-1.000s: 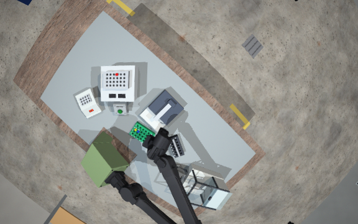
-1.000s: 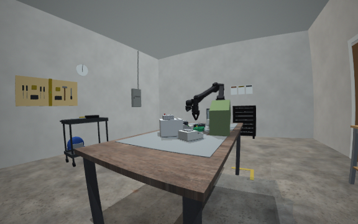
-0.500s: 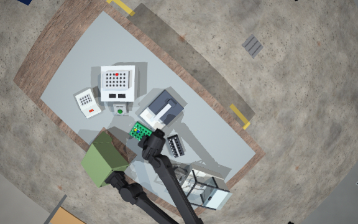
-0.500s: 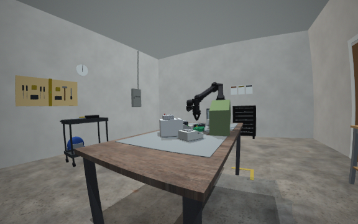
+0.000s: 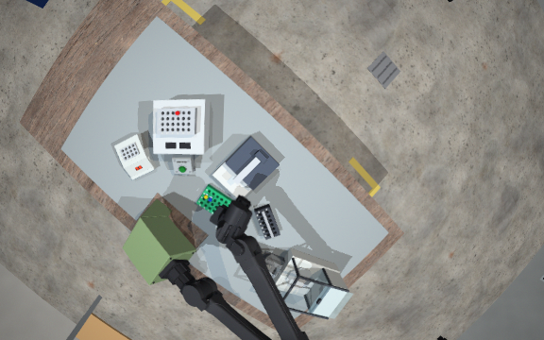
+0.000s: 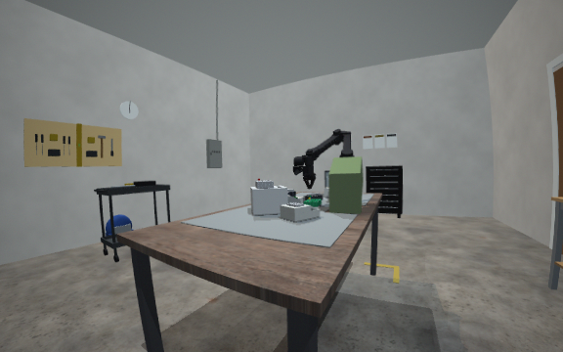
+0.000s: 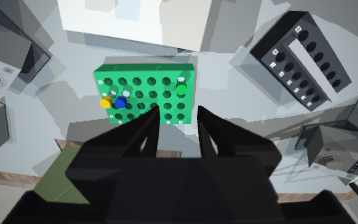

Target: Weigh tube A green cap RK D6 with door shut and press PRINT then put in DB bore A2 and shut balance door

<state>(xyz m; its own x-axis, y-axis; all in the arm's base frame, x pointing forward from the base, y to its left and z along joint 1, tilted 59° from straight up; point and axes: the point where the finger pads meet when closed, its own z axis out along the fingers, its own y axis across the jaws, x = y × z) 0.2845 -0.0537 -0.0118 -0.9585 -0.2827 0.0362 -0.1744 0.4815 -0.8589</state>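
The green tube rack RK (image 5: 221, 202) (image 7: 145, 70) (image 6: 314, 201) stands on the mat near the arm's base. Tube A (image 7: 181, 89), with a green cap, stands upright in a bore near the rack's right edge in the wrist view. A yellow-capped tube (image 7: 105, 103) (image 5: 205, 196) and a blue-capped tube (image 7: 120, 103) (image 5: 210, 200) stand at the rack's left side. My gripper (image 7: 178, 111) (image 6: 308, 185) hangs above the rack's near edge, fingers apart and empty, just short of tube A. The balance BAL (image 5: 321, 270) (image 7: 336, 156) is a glass box at the mat's near right. The small white dry block DB (image 5: 132, 156) (image 6: 300, 211) is at the far left.
The white mixer MX (image 5: 178, 137) holds a red-capped tube (image 5: 178, 112). The spectrophotometer SP (image 5: 246, 162) stands just behind the rack. The dark magnet block MG (image 5: 266, 221) (image 7: 300, 60) lies to the rack's right. A green box (image 5: 159, 241) (image 6: 345, 185) stands at the arm's base.
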